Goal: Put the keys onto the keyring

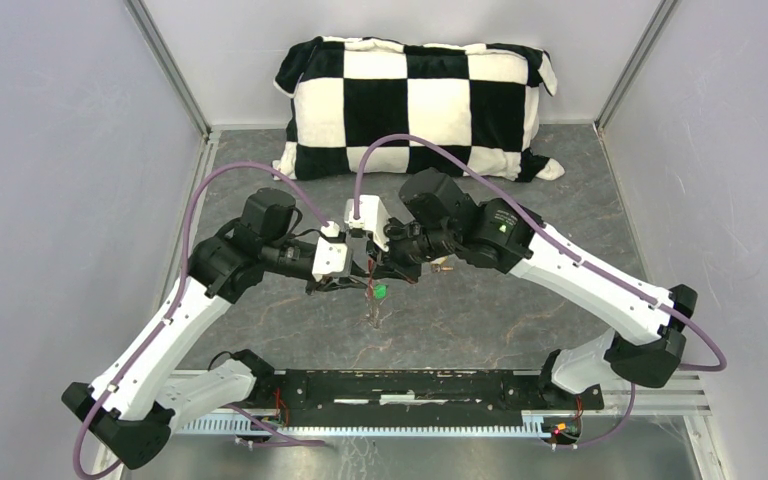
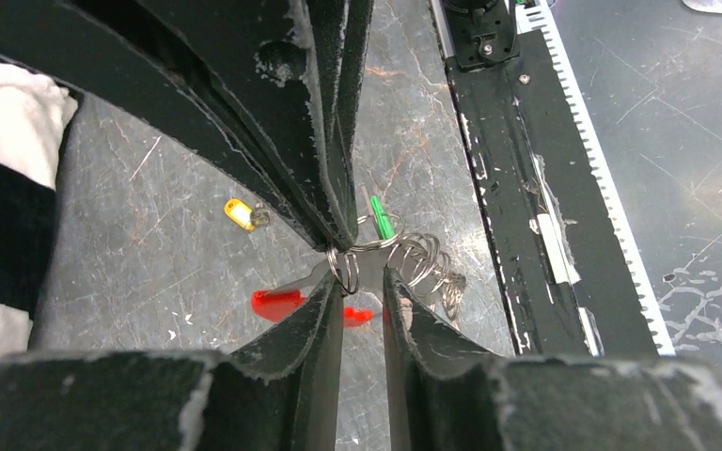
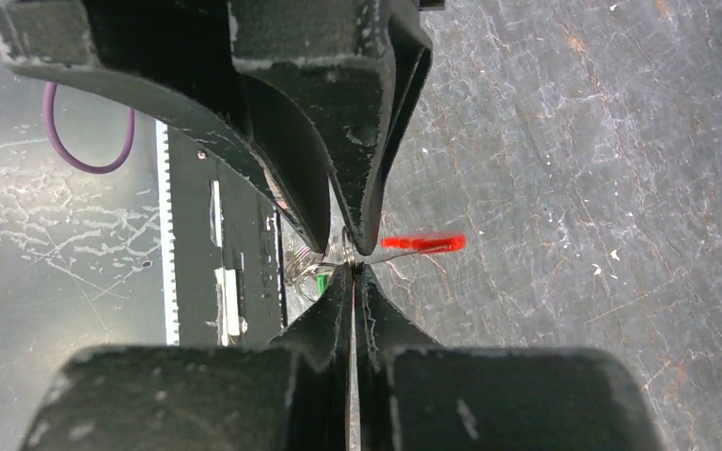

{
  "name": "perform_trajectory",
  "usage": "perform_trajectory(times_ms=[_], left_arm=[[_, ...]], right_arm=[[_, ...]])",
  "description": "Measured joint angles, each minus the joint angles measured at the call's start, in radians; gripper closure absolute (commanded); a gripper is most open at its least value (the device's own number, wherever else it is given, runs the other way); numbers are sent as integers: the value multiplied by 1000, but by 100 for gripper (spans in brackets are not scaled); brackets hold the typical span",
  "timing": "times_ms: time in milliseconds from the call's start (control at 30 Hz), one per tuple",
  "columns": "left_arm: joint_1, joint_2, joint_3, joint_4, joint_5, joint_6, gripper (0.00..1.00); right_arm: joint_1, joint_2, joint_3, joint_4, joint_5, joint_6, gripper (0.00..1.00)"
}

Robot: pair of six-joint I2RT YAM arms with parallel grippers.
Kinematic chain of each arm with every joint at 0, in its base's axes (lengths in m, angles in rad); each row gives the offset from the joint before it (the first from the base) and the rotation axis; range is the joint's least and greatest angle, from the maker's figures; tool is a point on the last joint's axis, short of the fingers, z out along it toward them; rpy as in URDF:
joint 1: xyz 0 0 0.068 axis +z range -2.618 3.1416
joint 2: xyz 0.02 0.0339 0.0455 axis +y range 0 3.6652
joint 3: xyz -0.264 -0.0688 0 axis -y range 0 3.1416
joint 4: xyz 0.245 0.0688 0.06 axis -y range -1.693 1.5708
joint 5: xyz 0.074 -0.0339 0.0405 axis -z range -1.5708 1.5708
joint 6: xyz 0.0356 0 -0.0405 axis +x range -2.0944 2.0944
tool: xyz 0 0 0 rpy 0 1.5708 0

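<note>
The keyring (image 2: 350, 270), a thin silver ring with chain loops (image 2: 428, 265) and a red tag (image 2: 277, 303), hangs above the table between both grippers. My right gripper (image 3: 351, 268) is shut on the ring. The green-headed key (image 2: 382, 218) hangs on the ring beside it, and shows below the grippers from above as the green-headed key (image 1: 380, 292). My left gripper (image 2: 365, 280) faces the right one tip to tip, jaws apart, one fingertip (image 2: 337, 287) touching the ring. The yellow-headed key (image 2: 238, 212) lies loose on the table.
A black-and-white checkered pillow (image 1: 415, 105) lies at the back of the table. A black rail (image 1: 410, 385) with a toothed white strip runs along the near edge. Purple cables (image 3: 85, 141) loop from the arms. Grey walls stand on both sides.
</note>
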Motion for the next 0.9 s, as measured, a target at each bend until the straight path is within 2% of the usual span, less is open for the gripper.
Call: perform_trajectory(times_ms=[467, 567, 833, 900], left_arm=[[0, -23, 1, -3, -15, 8, 72], [0, -31, 0, 4, -23, 7, 76], [0, -65, -20, 55, -43, -9, 96], [0, -64, -20, 53, -42, -7, 98]], right_arm=[[40, 37, 56, -44, 57, 0, 100], [45, 38, 56, -45, 61, -2, 100], [58, 48, 60, -42, 69, -10, 100], [59, 48, 60, -43, 68, -9, 100]])
